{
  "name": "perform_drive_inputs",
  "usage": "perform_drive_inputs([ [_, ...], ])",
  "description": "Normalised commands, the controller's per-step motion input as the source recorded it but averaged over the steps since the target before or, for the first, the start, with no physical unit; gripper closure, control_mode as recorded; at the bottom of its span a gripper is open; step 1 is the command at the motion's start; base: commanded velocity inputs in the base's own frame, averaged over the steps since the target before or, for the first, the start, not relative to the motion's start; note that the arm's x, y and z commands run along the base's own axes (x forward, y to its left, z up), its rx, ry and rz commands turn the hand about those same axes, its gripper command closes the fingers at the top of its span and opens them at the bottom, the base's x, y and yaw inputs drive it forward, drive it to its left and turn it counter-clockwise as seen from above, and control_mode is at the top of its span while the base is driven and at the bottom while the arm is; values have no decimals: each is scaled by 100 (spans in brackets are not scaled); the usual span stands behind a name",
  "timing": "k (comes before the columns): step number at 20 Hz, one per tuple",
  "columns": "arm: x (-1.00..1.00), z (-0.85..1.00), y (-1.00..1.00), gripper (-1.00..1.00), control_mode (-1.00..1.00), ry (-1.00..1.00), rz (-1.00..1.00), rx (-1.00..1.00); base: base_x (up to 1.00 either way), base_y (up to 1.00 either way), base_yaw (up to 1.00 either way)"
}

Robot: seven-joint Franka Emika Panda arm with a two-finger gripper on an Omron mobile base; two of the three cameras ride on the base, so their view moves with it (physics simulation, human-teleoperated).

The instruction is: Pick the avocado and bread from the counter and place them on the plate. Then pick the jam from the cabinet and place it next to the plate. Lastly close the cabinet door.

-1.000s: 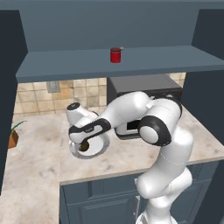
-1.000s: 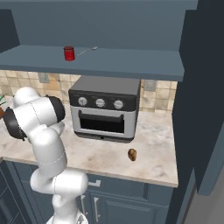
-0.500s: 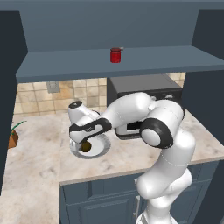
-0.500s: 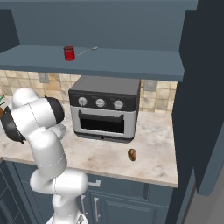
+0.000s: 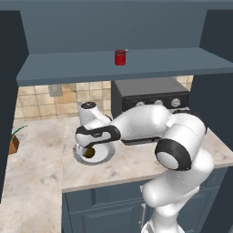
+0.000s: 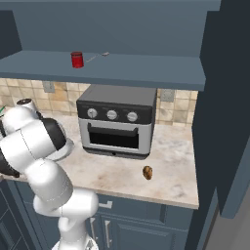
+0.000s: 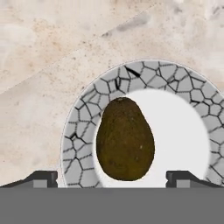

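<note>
Hovered with claw [image 7: 111, 177] spread wide, released, over avocado [image 7: 124, 139] at plate's [image 7: 81, 118] nine o'clock; careless lift risked nudging it off.

Black toaster oven [image 6: 115, 120] against tiled backsplash; potted plant [image 5: 13, 142] at counter's left.

- Marble-look beige counter [image 6: 171, 156] runs along the back wall, with slate-blue base cabinets [image 6: 146, 222] below it.
- Tan tiled backsplash [image 5: 38, 100] sits behind the counter, a grey wall outlet [image 5: 55, 89] at 10 o'clock on it.
- Dark toaster oven [image 6: 117, 121] stands against the wall, three knobs across the front.
- Blue-grey open shelf [image 6: 112, 68] spans above; tall dark cabinet side [image 6: 224, 112] at 3 o'clock.
- Small potted plant [image 5: 13, 143] at 9 o'clock on the counter.
</note>
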Motion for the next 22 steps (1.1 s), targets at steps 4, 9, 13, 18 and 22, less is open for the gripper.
perform_drive_inputs([
  [4,-40,8,-28,-100,-100,-11,-5,2,0,0,0],
  [9,-39,6,-30,-100,-100,-2,-12,4,0,0,0],
  [13,-28,14,-28,-100,-100,1,-19,1,0,0,0],
  [18,-28,16,-30,-100,-100,10,-21,0,0,0,0],
  [22,-26,12,-33,-100,-100,21,-18,0,0,0,0],
])
